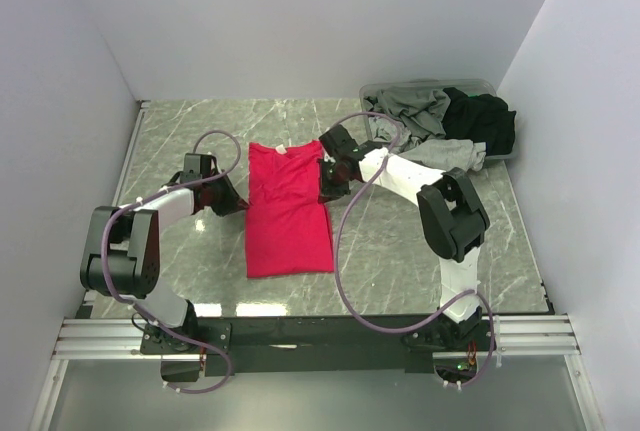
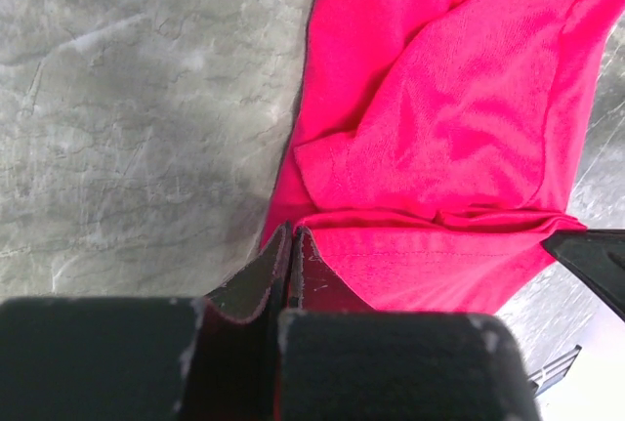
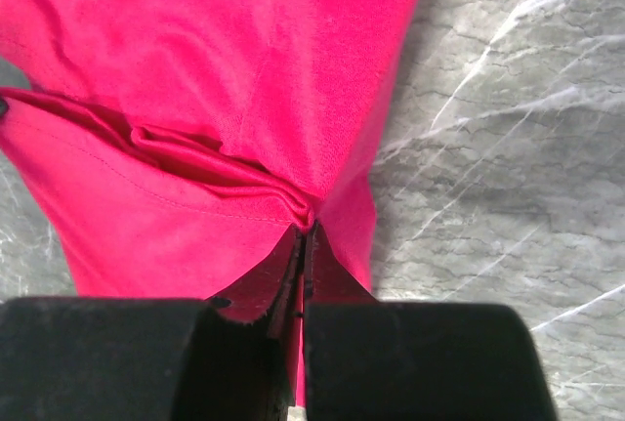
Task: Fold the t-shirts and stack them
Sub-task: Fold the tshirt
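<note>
Tub [image 1: 474, 81] at upper right holds grey t-shirts [image 1: 412, 106] and a black t-shirt [image 1: 487, 121], while left gripper [image 2: 291, 237] and right gripper [image 3: 303, 235] clamp opposite edges of the red t-shirt [image 1: 288, 213].

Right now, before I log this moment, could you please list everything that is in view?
red t-shirt: one, pinkish-red, lying mid-table between the arms.
grey t-shirts: count unclear in the heap, grey, in and over the tub.
black t-shirt: one, black, in the tub beside the grey ones.
tub: one, grey plastic, far right corner.
table: one, grey marbled.
left arm: one, white and black, near left.
right arm: one, white and black, near right.
left pincer: one, black, shut on the red t-shirt's left edge.
right pincer: one, black, shut on its right edge.
</note>
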Motion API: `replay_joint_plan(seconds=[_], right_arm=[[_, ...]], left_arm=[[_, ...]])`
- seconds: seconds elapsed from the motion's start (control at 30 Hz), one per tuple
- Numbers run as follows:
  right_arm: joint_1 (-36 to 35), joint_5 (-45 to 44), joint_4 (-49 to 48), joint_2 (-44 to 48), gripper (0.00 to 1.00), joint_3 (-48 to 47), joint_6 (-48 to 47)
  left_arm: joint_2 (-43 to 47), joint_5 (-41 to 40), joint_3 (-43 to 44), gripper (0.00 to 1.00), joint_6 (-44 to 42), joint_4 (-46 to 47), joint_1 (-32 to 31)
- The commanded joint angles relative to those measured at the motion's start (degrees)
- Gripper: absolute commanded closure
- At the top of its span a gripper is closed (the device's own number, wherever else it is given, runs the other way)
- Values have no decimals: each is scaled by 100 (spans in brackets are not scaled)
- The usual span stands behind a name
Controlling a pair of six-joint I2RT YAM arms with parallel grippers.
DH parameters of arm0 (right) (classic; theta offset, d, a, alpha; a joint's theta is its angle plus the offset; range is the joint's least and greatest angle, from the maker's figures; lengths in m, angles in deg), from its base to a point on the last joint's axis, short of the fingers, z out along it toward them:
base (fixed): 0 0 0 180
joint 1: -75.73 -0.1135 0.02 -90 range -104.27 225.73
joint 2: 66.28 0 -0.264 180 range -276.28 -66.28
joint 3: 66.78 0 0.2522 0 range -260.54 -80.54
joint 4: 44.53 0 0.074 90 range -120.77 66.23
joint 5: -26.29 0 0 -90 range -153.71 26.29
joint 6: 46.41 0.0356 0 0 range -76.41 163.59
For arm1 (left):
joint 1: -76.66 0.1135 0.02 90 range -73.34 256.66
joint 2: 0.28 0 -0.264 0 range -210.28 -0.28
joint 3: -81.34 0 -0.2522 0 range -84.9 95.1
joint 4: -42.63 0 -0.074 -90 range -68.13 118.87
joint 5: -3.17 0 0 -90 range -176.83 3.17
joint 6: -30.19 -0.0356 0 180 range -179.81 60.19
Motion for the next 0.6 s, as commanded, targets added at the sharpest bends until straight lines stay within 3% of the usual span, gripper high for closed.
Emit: replay_joint_plan(seconds=[0.0, 0.13, 0.37, 0.57], right_arm=[[53, -146, 51, 277, 100, 27, -5], [53, -154, 95, 233, 99, 18, -23], [70, -137, 103, 137, 84, -52, -75], [70, -110, 103, 14, 78, -140, -110]], left_arm=[[206, 79, 10, 100, 101, 238, 16], [109, 167, 1, 100, 127, 317, 16], [74, 193, 19, 100, 162, 353, 7], [48, 219, 19, 100, 189, 379, 16]])
